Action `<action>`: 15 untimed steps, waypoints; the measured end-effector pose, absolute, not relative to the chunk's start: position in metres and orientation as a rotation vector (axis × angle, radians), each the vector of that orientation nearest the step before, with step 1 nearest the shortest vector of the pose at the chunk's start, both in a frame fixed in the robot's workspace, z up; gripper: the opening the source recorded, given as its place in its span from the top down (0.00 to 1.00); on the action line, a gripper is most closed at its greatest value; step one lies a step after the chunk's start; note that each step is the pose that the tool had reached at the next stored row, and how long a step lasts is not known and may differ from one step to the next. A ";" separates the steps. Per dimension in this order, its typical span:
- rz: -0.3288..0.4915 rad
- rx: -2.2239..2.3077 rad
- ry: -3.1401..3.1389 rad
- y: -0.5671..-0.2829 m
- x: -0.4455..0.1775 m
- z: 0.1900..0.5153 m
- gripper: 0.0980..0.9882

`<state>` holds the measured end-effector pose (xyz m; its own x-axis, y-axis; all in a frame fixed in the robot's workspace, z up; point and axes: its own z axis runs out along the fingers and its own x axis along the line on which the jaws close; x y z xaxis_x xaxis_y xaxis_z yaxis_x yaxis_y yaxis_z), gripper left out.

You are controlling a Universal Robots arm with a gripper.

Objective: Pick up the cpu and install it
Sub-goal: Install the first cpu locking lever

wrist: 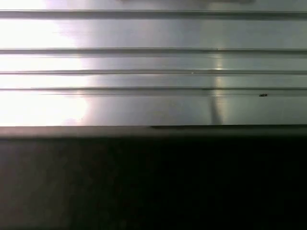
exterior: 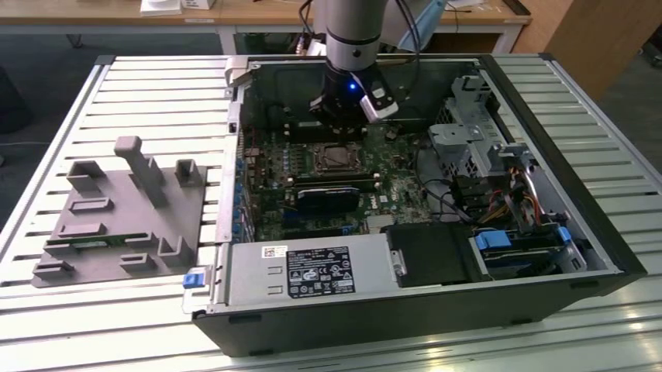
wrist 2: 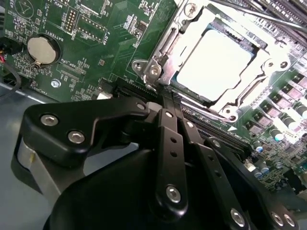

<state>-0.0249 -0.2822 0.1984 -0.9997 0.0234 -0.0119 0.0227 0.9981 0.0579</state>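
In the second wrist view the black linkage gripper (wrist 2: 168, 108) fills the foreground, its two slim fingers (wrist 2: 169, 115) pressed together with nothing between them, tips just short of the silver metal socket frame (wrist 2: 158, 62) on the green motherboard (wrist 2: 96, 43). Inside that frame lies the cpu (wrist 2: 216, 64), a small flat square chip with a pale silvery top, level and already seated in the socket. Judged from this, the step in hand is the finish of the placement: the chip looks square to the frame, and any rise should be straight up, away from the frame, so the fingertips do not snag its edge or the thin retention lever. A round silver coin cell (wrist 2: 42, 49) sits well away from the socket. In the exterior view the grey arm (exterior: 349, 31) comes down vertically into the open black computer case (exterior: 579, 256), wrist pointing straight down, just behind the socket.
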 end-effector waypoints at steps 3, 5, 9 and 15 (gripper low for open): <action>0.089 0.036 3.128 -0.282 -0.025 0.205 0.99; 0.090 0.036 3.128 -0.282 -0.025 0.205 0.99; 0.090 0.036 3.128 -0.284 -0.025 0.205 0.99; 0.090 0.036 3.128 -0.285 -0.025 0.205 0.99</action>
<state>-0.0246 -0.2853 0.2052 -0.9997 0.0234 -0.0115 0.0227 0.9981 0.0575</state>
